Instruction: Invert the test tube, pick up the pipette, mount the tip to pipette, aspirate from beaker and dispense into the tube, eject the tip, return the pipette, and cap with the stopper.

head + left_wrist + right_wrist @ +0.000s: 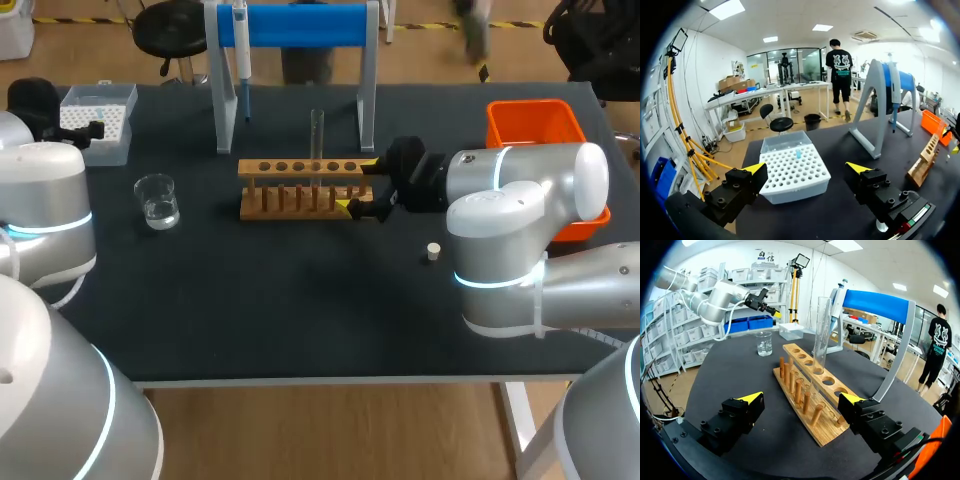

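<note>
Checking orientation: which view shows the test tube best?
Right wrist view: the test tube stands upright in the rack, close ahead. Head view shows it small; left wrist view, not discernibly.

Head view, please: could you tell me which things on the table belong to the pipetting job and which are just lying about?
For the job: test tube, pipette, tip box, beaker, stopper.
Just standing by: wooden rack holding the tube, blue stand holding the pipette, orange bin, perhaps for the ejected tip.
</note>
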Motion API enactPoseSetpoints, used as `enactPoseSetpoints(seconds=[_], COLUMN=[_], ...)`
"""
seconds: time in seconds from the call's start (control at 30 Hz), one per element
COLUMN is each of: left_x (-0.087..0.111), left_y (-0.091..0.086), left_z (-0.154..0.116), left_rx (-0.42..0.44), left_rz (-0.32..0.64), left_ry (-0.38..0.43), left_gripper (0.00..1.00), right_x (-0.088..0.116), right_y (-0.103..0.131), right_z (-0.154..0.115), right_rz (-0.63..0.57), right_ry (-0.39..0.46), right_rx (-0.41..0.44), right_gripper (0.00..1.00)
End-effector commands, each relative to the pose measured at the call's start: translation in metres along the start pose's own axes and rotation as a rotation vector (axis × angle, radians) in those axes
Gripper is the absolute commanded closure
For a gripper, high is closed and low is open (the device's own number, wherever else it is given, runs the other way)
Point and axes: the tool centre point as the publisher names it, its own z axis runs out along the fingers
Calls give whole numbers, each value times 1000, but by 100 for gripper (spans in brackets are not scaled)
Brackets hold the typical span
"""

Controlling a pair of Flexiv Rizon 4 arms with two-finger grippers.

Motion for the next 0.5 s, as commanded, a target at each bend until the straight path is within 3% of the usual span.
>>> enactPoseSetpoints(seconds=[0.03,0.5], left_x=[-4,2], left_y=[-2,-8], left_z=[17,47], left_rx=[-6,-9], left_rz=[0,-7], left_ry=[1,26], left_gripper=[0,0], right_x=[0,0], right_y=[0,0], right_z=[0,0], right_rz=[0,0], right_ry=[1,1], right_rx=[0,0], right_gripper=[0,0])
